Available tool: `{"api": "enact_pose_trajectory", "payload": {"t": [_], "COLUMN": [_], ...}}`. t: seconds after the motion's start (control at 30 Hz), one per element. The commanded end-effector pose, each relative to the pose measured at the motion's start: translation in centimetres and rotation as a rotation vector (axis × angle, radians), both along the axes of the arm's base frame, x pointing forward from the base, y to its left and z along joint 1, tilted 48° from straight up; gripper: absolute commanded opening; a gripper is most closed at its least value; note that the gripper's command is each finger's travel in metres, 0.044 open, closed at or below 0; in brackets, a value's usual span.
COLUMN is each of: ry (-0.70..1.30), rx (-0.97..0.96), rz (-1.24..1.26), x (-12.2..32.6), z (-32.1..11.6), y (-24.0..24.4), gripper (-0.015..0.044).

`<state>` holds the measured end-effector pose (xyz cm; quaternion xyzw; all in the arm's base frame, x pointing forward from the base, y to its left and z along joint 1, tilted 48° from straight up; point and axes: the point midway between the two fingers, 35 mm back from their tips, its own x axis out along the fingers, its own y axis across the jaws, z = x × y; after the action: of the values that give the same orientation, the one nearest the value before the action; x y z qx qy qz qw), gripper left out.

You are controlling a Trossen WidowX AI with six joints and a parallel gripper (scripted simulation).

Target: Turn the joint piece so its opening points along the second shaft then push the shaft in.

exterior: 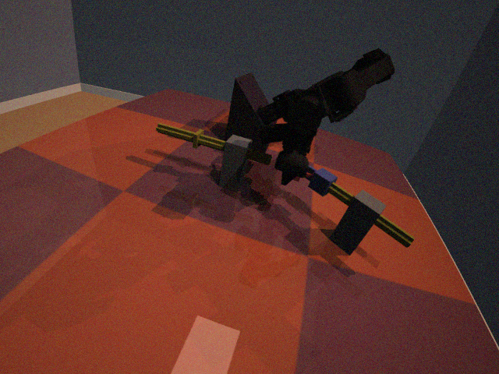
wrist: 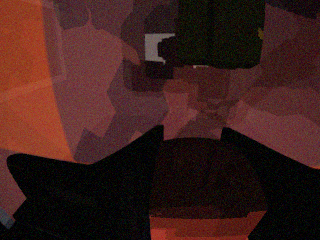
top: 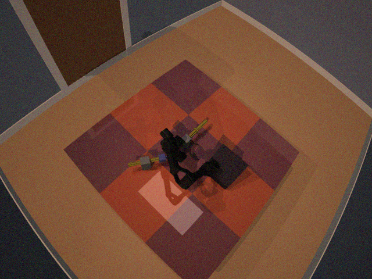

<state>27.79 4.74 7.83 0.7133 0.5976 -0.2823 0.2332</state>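
The first shaft (top: 154, 160) (exterior: 341, 193) is yellow, passes through a grey block (top: 145, 163) (exterior: 358, 221) and bears a blue piece (top: 162, 158) (exterior: 322, 181) at its inner end. My gripper (exterior: 291, 174) (wrist: 192, 132) is shut on the joint piece (wrist: 207, 175), which shows dark red between the fingers in the wrist view; the arm and fingers hide it in the top and exterior views. Which way its opening points cannot be told. The second shaft (top: 202, 124) (exterior: 177, 132) runs through its block (top: 186, 138) (exterior: 234, 164). Its dark end (wrist: 220, 32) is ahead of the fingers, apart from the joint piece.
The second shaft has a yellow collar (top: 196, 131) (exterior: 197, 138) on its outer part, away from its block. The dark arm base (top: 228, 166) (exterior: 245, 108) stands behind the blocks in the exterior view. The arm's elbow (top: 184, 181) hangs over the checkered mat (top: 186, 85).
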Motion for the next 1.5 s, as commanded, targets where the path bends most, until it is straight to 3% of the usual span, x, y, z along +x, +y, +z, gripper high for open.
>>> {"api": "enact_pose_trajectory", "payload": {"t": [0.0, 0.17, 0.27, 0.63, 1.47], "ry": [0.000, 0.000, 0.000, 0.000, -0.004], "rx": [-0.001, -0.001, -0.001, -0.001, -0.072], "rz": [0.000, 0.000, 0.000, 0.000, 0.008], "x": [0.0, 0.0, 0.0, 0.0, -0.4], "z": [0.0, 0.0, 0.0, 0.0, 2.3], "y": [0.0, 0.0, 0.0, 0.0, -2.1], "gripper": [0.0000, 0.0131, 0.0147, 0.0436, 0.0440]}}
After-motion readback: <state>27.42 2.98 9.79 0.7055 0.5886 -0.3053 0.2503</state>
